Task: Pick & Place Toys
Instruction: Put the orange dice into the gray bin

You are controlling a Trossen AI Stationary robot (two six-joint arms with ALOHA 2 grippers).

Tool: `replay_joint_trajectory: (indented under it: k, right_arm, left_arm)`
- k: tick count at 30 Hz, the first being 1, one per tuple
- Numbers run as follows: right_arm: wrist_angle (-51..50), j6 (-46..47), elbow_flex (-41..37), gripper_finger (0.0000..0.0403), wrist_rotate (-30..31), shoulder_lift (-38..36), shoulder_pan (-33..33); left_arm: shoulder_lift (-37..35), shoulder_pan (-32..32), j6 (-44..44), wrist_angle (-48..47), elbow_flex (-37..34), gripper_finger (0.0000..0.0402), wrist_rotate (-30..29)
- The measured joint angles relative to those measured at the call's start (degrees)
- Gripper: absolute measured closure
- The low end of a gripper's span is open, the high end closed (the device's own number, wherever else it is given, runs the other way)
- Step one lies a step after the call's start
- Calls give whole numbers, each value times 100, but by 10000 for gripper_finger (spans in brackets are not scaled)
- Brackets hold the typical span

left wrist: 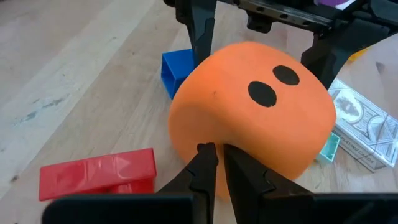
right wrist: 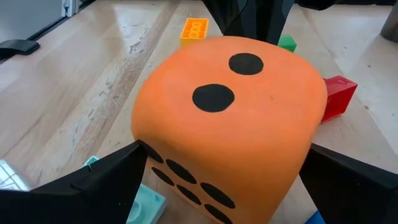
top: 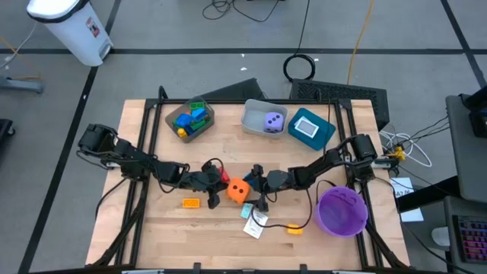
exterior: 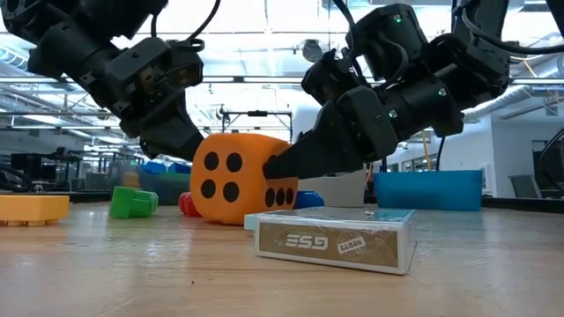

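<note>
place: lab/workshop hall | signs: open ceiling beams (exterior: 264, 84), floor cables (top: 300, 67), wooden rig table (top: 152, 228)

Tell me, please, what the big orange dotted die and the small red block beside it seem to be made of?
The big orange dotted die looks like soft foam with a matte skin: its edges are rounded and it gives no sharp glare. The small red block seems hard moulded plastic, with crisp edges and a slight sheen. Neither can be confirmed by sight alone.
</note>
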Motion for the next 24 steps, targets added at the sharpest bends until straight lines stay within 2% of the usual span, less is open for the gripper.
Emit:
replay_joint_trajectory:
  k: [8,17,24]
  right_arm:
    - [-75,-49,4,11,201,1,-50]
    - [-70,-294,9,12,-18,7,-227]
    - [15,-363,9,57,-292,5,-235]
  left_arm:
    - [-8,9,-144,-169,24,360,-11]
    - [-14,-162,-280,-215,26,360,24]
    - [-12,-174,-173,-131,26,360,25]
